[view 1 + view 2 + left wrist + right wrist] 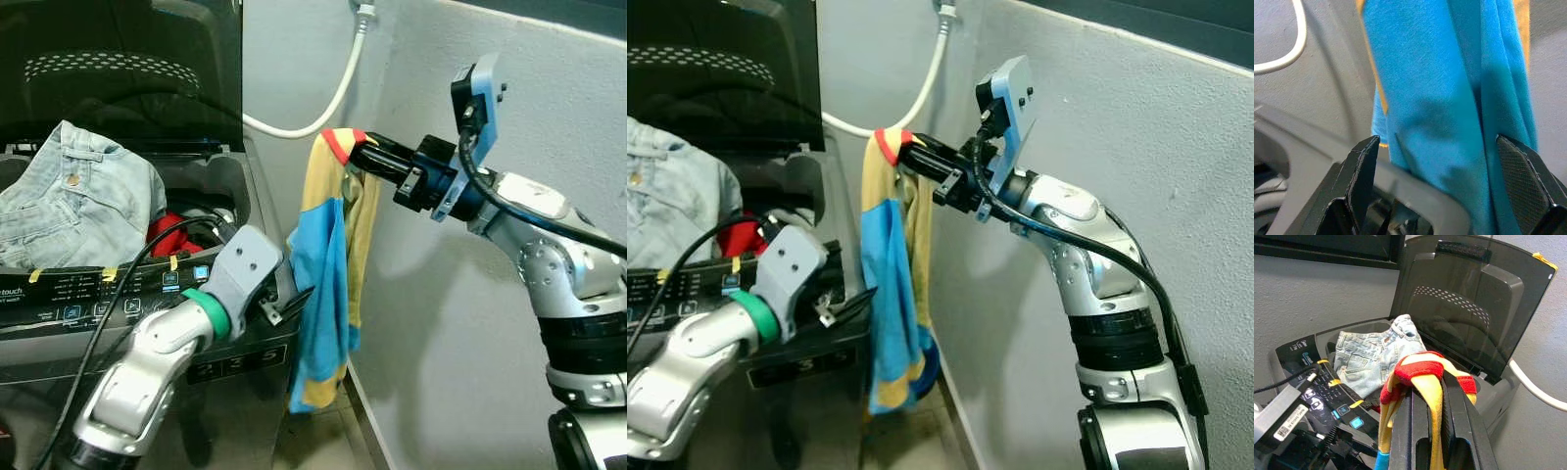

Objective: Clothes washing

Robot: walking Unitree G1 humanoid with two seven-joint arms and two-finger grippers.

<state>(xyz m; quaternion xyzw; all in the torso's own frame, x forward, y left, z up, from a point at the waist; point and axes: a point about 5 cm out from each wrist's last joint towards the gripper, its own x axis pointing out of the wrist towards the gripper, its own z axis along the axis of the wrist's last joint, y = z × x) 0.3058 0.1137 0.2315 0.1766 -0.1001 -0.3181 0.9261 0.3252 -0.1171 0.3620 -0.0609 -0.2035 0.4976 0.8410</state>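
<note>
Up beside the washer [127, 294] — right gripper [358, 152] clamped on the hanging shirt [328, 284], left gripper [294, 299] fingers spread around its blue cloth

Blue and yellow panels on the hanging shirt [328, 284], red collar band at its top. Pale, faded blue on the denim jeans [73, 201]. Dark grey on the washing machine [1488, 293], dotted white pattern across its lid. White hose [338, 88]. Green ring [211, 311] on silver arm.
</note>
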